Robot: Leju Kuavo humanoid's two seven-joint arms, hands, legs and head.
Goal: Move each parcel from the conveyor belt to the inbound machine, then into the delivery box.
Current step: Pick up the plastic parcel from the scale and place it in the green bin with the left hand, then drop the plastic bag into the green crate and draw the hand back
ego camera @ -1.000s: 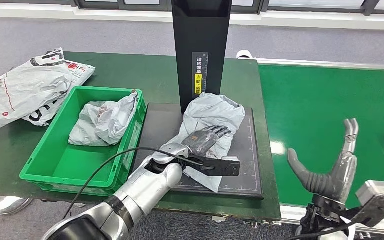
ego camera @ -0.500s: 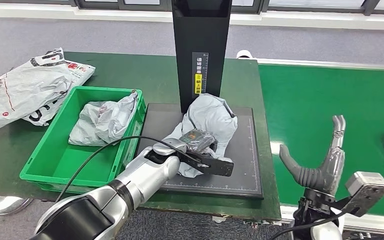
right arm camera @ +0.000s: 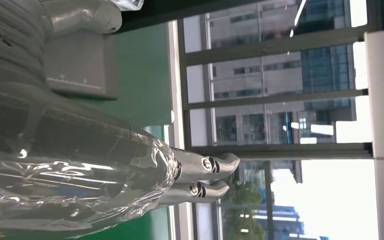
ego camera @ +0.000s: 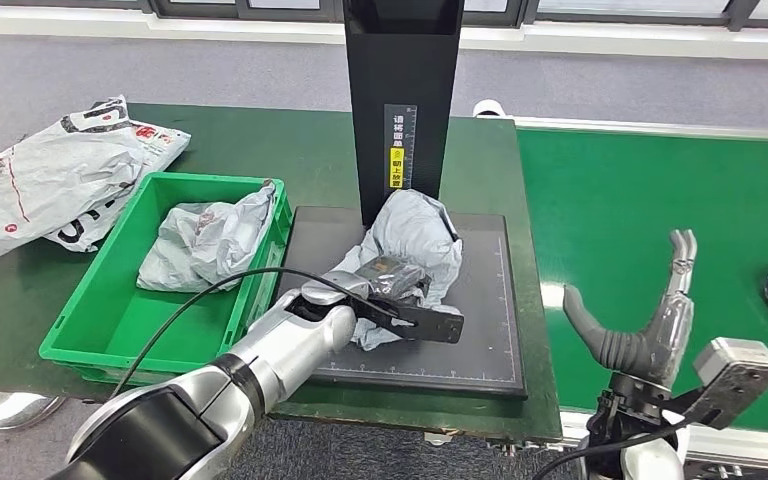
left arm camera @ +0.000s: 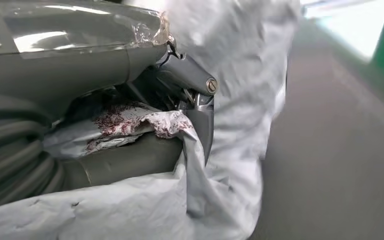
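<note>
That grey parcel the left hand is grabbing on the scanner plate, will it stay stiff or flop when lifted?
Probably floppy: the grey parcel is already crumpled and bunched under the left hand. Its smooth plastic film may slip. It looks light.

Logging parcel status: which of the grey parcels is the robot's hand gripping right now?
The crumpled grey parcel on the black scanner platform, bunched in the left hand. The others lie untouched: one in the green bin, one on the conveyor.
</note>
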